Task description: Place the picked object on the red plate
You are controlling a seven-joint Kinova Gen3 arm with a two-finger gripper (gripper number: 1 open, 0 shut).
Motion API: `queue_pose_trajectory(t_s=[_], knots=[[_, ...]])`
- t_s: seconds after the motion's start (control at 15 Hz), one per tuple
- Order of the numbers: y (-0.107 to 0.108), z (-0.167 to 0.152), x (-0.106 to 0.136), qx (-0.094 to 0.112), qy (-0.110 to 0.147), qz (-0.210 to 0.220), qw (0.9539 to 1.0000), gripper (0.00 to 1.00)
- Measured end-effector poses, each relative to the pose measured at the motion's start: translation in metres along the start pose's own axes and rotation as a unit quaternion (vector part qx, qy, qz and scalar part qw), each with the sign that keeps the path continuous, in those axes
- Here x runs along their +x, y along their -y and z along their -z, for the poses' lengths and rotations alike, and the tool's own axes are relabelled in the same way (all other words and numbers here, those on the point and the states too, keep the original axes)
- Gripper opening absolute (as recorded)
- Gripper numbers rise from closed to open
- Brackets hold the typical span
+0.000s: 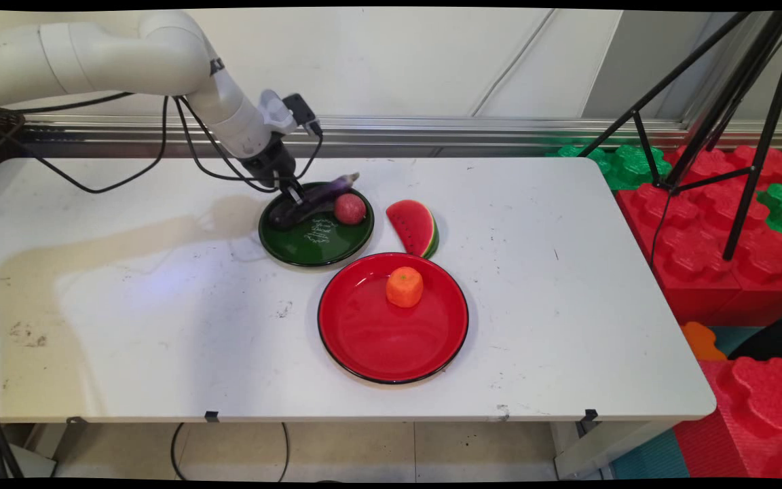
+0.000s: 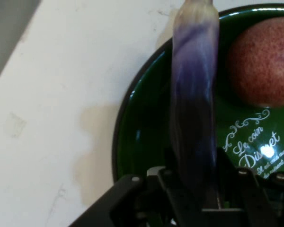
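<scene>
A purple eggplant (image 1: 320,195) lies across the far side of a green plate (image 1: 316,241), and my gripper (image 1: 294,199) is shut on its thick end. In the hand view the eggplant (image 2: 193,94) runs straight up from between the fingers, over the green plate (image 2: 142,142). A red apple (image 1: 349,208) rests on the same plate just right of the eggplant, also seen as the apple (image 2: 262,61) at the upper right of the hand view.
A watermelon slice (image 1: 415,227) lies on the table right of the green plate. A red plate (image 1: 364,333) nearer the front holds an orange carrot piece (image 1: 404,286). Red and green foam blocks (image 1: 717,224) and a black tripod (image 1: 737,102) stand beyond the table's right edge.
</scene>
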Motion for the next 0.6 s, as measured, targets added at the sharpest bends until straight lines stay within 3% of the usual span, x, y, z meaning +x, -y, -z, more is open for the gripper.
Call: queue_pose_trajectory(t_s=[0.27,0.6], knots=[[-0.002,0.026,0.0,0.027,-0.01,0.012,0.9995,0.0],[-0.018,0.09,0.01,0.072,-0.037,0.003,0.9967,0.0]])
